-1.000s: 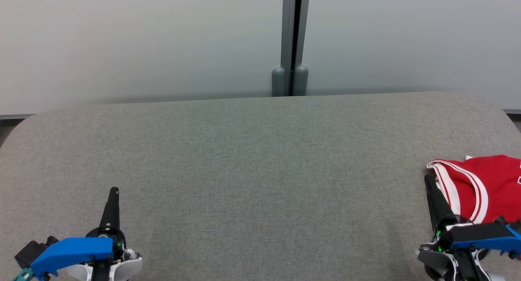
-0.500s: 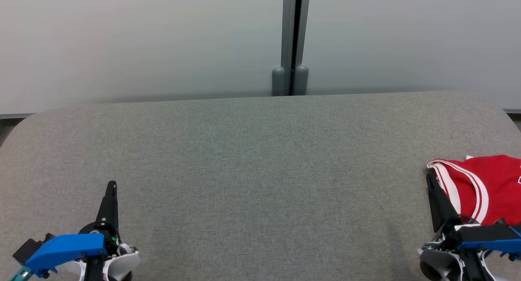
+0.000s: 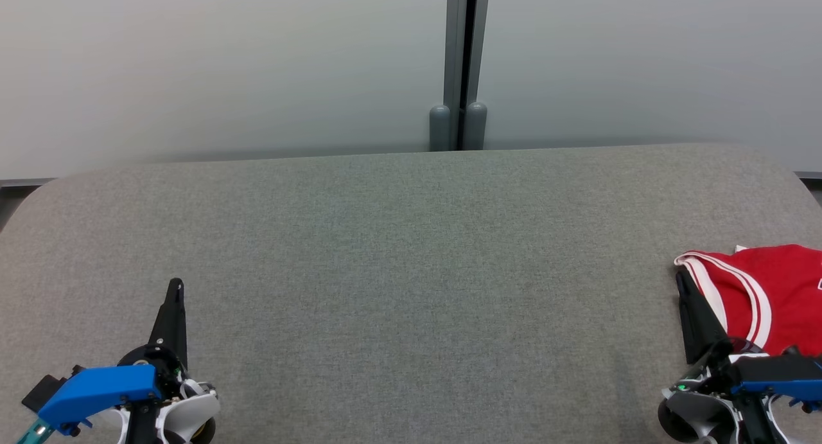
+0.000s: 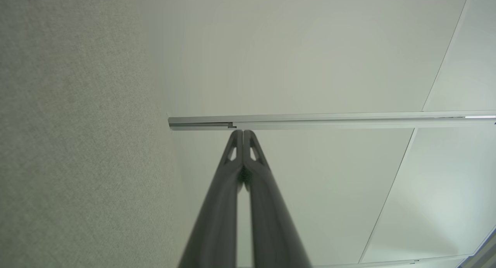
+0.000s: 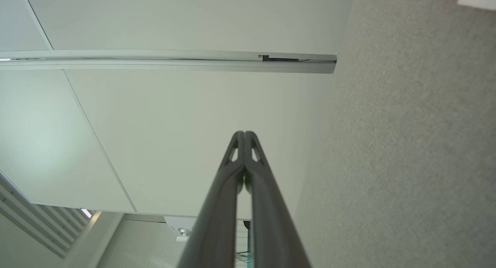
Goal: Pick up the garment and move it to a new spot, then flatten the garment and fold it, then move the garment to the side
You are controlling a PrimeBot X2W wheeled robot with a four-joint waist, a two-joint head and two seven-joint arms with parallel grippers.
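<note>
In the head view, the red, white-trimmed garment (image 3: 780, 296) lies at the right end of the grey counter (image 3: 411, 270). The right gripper (image 3: 681, 278) is just beside the garment's left edge, and the left gripper (image 3: 174, 286) is well apart from it. In the left wrist view that gripper's fingers (image 4: 223, 198) are pressed together and hold nothing, and in the right wrist view the fingers (image 5: 223, 198) are likewise together and empty.

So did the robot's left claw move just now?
Yes. The left gripper rose slightly over the grey table.

garment (image 3: 787, 296): 1 (red, white trim) | left claw (image 3: 174, 284) + right claw (image 3: 681, 278): 2 | grey surface (image 3: 411, 251): 1
</note>
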